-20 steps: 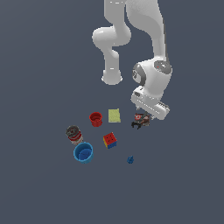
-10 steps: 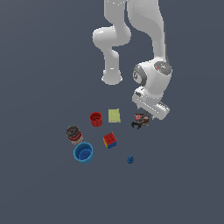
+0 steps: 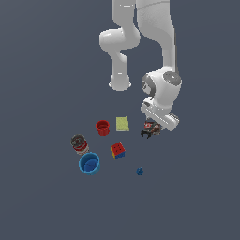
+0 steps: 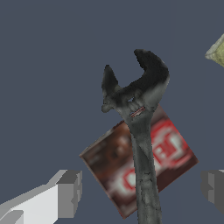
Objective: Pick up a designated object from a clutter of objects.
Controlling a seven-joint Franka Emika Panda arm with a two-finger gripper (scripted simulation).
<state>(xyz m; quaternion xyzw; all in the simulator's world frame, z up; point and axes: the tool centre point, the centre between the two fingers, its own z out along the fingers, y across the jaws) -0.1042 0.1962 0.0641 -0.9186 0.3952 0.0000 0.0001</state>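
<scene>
One dark, mottled metal wrench with an open crescent head [image 4: 136, 103] is seen lying across a dark red-and-white flat box in the wrist view, touching it. The white-fingered claw [image 4: 142, 190] hangs over both, fingers well apart, one blocky grey pad [image 4: 69, 192] on each side of the box, nothing gripped. In the exterior view the claw [image 3: 151, 132] sits at 3 o'clock of the clutter. A flat yellow-green block [image 3: 122, 123] lies just beside it at 9 o'clock, then a red cup [image 3: 102, 127]. A multicoloured cube [image 3: 117, 150], glossy blue cup [image 3: 89, 163], ribbed can [image 3: 79, 144] and tiny blue piece [image 3: 139, 171] are scattered toward 7 o'clock.
</scene>
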